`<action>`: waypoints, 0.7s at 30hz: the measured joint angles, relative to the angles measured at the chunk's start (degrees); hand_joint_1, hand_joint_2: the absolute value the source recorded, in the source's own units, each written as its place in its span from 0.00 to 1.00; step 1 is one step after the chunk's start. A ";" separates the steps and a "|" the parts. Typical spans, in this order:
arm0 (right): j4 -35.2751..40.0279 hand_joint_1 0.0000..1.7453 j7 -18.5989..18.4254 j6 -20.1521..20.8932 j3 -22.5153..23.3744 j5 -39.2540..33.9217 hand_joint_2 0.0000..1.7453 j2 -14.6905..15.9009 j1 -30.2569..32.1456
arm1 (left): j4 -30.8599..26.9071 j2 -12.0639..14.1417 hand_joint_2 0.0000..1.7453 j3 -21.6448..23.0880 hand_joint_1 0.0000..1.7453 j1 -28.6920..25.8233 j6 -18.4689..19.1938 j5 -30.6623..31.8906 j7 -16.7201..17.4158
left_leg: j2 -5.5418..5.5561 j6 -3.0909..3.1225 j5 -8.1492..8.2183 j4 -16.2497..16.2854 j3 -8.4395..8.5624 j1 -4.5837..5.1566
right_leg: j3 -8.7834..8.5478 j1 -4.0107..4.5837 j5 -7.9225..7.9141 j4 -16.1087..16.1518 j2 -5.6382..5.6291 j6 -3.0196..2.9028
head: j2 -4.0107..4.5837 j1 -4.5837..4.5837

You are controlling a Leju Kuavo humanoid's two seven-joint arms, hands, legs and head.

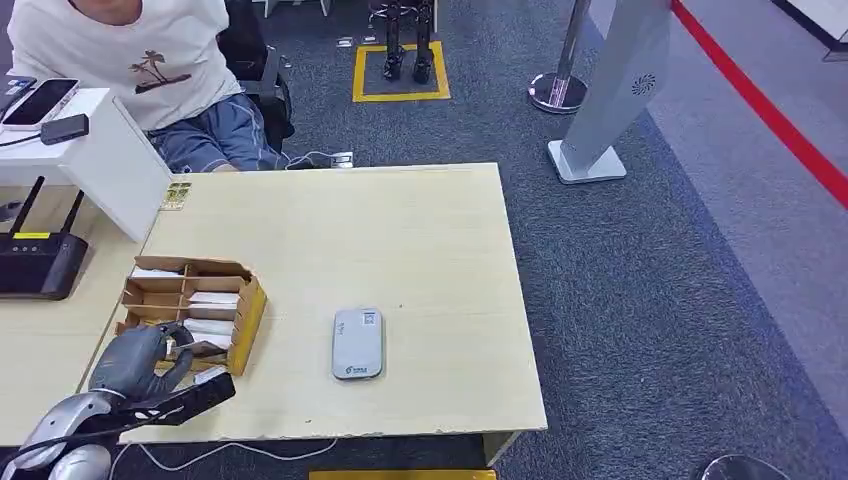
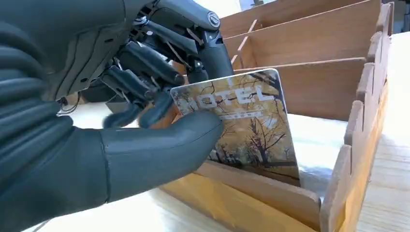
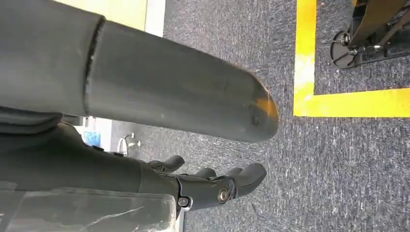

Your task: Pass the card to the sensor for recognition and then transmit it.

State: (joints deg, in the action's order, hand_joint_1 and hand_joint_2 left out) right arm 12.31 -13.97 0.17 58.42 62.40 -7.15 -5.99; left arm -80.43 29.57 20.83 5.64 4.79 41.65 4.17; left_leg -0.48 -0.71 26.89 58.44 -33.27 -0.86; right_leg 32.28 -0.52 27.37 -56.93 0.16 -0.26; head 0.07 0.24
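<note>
Grey carpet [image 1: 640,300] covered the floor, marked with a yellow-taped square [image 1: 400,95], and a red barrier belt hung above it. A pale wooden table [image 1: 400,230] occupied the centre of the head view, with a seated person [image 1: 150,70] in a white T-shirt at its far edge. A white angled stand [image 1: 612,100] and a chrome post base [image 1: 556,92] stood on the carpet beyond the table's far right corner. At the left, a black router [image 1: 40,262] with two antennas sat beside a white box [image 1: 100,150] carrying a phone [image 1: 40,102].

A wooden divided tray [image 1: 245,310] lay on the near left part of the table, its compartments holding white cards. A grey card reader [image 1: 357,343] lay flat on the table to the right of the tray, well apart from it.

The left hand [image 1: 140,360] reached over the tray's near end. In the left wrist view the left hand [image 2: 145,106] pinched a hotel key card [image 2: 246,130], printed with autumn trees and the word HOTEL, between its thick thumb and darker fingers [image 2: 145,72]. The card stood nearly upright with its lower edge inside the nearest compartment, behind the tray's wooden wall [image 2: 270,198].

The right hand [image 3: 208,186] hung over the carpet, its fingers loosely apart and holding nothing, near a yellow floor line [image 3: 338,101].
</note>
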 joint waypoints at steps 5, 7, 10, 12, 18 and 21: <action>0.00 0.00 -0.15 -0.02 -0.02 0.20 0.00 0.00 0.03 | 0.00 -0.63 1.00 0.00 1.00 0.29 -1.60 1.27 -0.26 | 0.00 0.00 0.00 0.00 0.00 0.00 | 0.00 0.00 0.00 0.00 0.00 0.00 | 0.00 0.00; 0.00 0.00 -0.15 0.00 -0.02 0.20 0.00 0.00 0.05 | 0.00 -1.03 1.00 0.00 1.00 0.50 -2.14 1.58 -0.35 | 0.00 0.00 0.00 0.00 0.00 0.00 | 0.00 0.00 0.00 0.00 0.01 0.00 | 0.00 -0.02; 0.00 0.00 -0.13 0.00 -0.02 0.20 0.00 0.00 0.05 | 0.00 -1.47 1.00 0.00 1.00 0.58 -2.60 1.89 -0.35 | 0.00 0.00 0.00 0.00 0.00 0.00 | 0.00 0.00 0.00 0.00 0.00 0.00 | 0.02 0.00; 0.00 0.00 -0.09 0.00 -0.04 0.20 0.00 0.00 0.09 | 0.00 -1.86 1.00 0.00 1.00 0.72 -4.09 2.30 -0.57 | 0.00 0.00 0.00 0.00 0.00 0.00 | 0.01 0.00 0.00 0.00 0.00 0.00 | 0.00 0.00; -0.02 0.00 0.50 0.02 -0.04 0.72 0.00 0.00 0.13 | -0.88 -3.36 1.00 -1.25 1.00 2.88 -10.08 3.11 -1.40 | 0.01 0.00 0.00 0.00 0.00 0.00 | 0.00 0.00 -0.01 0.00 0.01 0.00 | 0.02 0.00; -0.02 0.00 0.50 0.15 -0.20 0.96 0.00 0.00 0.13 | -1.01 -4.17 1.00 -2.93 1.00 4.59 -11.23 2.91 -1.90 | 0.01 0.00 -0.01 0.00 0.00 0.00 | 0.00 0.00 -0.01 0.00 0.01 0.00 | 0.02 -0.02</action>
State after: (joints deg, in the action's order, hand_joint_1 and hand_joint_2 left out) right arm 12.28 -13.46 0.33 58.23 63.36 -7.15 -5.87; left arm -81.44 25.40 17.90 10.23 -6.45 44.57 2.27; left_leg -0.47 -0.71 26.88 58.44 -33.26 -0.86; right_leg 32.28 -0.52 27.36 -56.94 0.17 -0.27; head 0.09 0.22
